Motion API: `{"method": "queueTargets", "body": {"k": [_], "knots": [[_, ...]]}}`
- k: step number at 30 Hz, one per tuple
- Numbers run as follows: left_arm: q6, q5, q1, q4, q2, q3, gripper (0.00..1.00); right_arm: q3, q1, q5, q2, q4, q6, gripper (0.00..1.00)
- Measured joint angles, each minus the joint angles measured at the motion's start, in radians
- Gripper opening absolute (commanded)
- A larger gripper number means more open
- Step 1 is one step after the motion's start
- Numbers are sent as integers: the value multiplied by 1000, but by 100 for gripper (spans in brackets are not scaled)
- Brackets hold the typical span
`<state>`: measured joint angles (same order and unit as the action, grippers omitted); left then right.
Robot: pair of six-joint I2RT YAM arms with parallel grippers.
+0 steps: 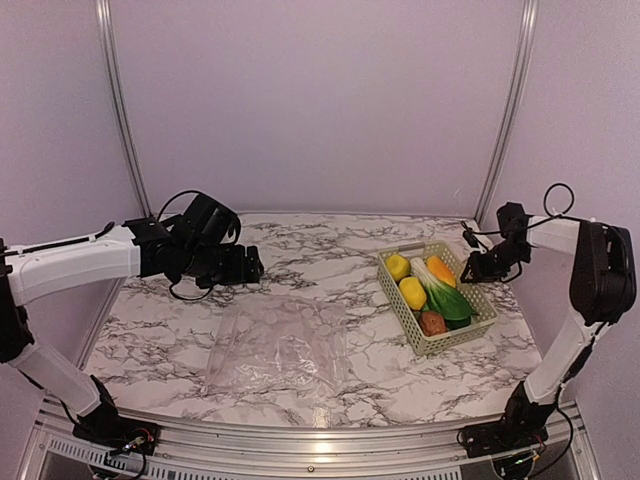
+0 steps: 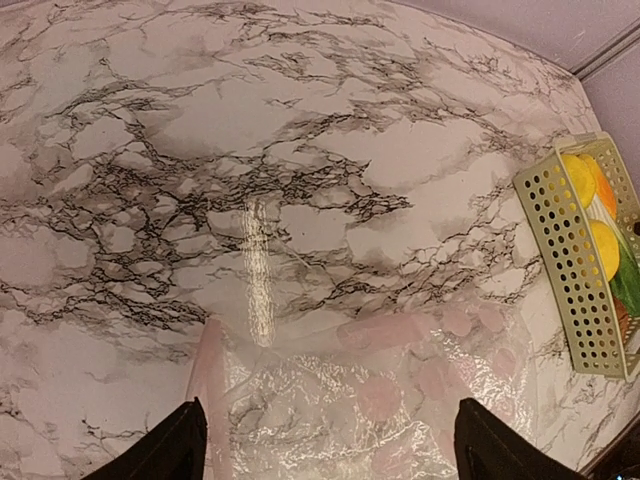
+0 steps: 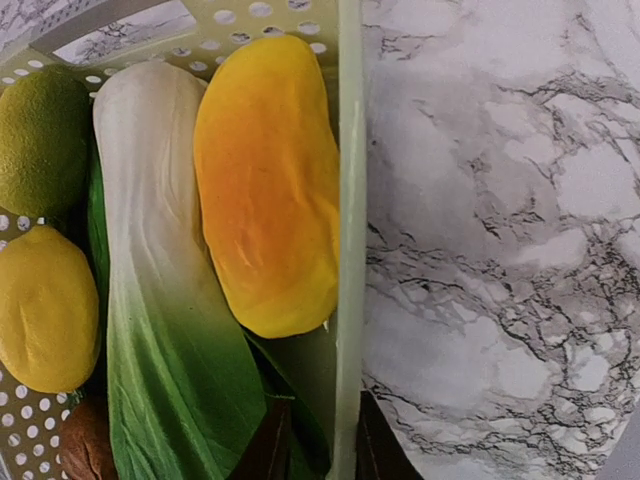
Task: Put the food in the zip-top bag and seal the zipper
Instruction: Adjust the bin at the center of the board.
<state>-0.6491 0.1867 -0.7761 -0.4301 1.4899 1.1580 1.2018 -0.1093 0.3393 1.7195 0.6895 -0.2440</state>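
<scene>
The clear crinkly zip-top bag lies flat and empty at the table's front middle; its zipper strip cannot be made out. My left gripper hovers open over the bag's far edge, jaws wide apart and empty. The food lies in the pale green basket: two yellow fruits, the orange-yellow piece, the green-white leafy vegetable and the brown lump. My right gripper is slightly open astride the basket's right wall, one finger inside and one outside.
The basket stands at the right of the marble table, close to the right wall. Metal frame posts stand at the back left and back right. A metal rail runs along the front edge.
</scene>
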Motion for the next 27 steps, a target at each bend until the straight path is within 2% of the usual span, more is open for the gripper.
{"method": "queueTargets", "body": {"k": [3, 10, 13, 16, 20, 27], "knots": [[-13, 14, 1, -7, -50, -31, 98, -9, -1, 61, -2, 8, -8, 30], [-65, 30, 40, -19, -193, -179, 98, -45, -2, 143, -60, 53, -63, 35], [-88, -6, 79, -7, -248, -274, 94, -50, -3, 150, -86, 77, -93, 38], [-108, -77, 127, 24, -308, -381, 90, -41, -16, 154, -95, 103, -124, 45], [-127, -178, 177, 76, -414, -518, 83, 56, -48, 195, -95, 202, -212, 52], [-188, -304, 219, 172, -599, -726, 67, 248, -36, 310, -118, 325, -368, 54]]}}
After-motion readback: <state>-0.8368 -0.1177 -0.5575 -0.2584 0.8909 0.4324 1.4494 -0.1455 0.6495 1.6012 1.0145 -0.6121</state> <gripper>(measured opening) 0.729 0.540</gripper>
